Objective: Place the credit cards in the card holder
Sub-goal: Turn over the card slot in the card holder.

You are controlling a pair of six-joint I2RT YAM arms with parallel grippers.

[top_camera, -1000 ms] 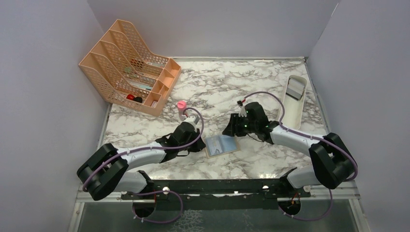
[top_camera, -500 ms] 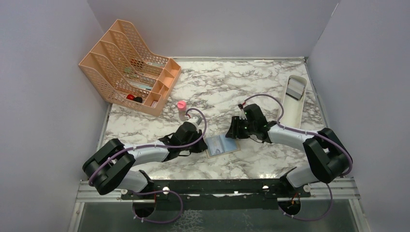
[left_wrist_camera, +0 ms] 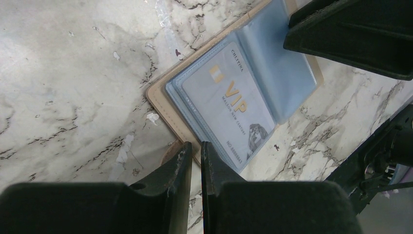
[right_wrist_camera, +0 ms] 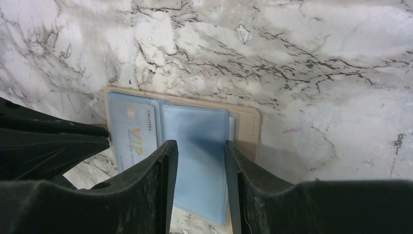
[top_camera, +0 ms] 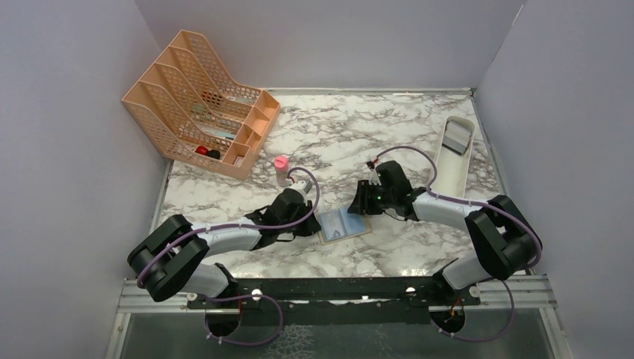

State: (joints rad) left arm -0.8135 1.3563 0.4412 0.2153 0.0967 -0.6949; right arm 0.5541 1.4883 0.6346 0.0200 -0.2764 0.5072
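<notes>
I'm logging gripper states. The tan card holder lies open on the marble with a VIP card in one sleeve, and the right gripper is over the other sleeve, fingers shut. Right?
No: the right gripper is open, the blue sleeve showing between its spread fingers in the right wrist view. The card holder does lie open, the VIP card in one sleeve.

Card holder (left_wrist_camera: 157, 95) tan, light-blue sleeves; card (left_wrist_camera: 229, 102) grey, gold VIP lettering; table (left_wrist_camera: 73, 58) white-grey marble.
</notes>
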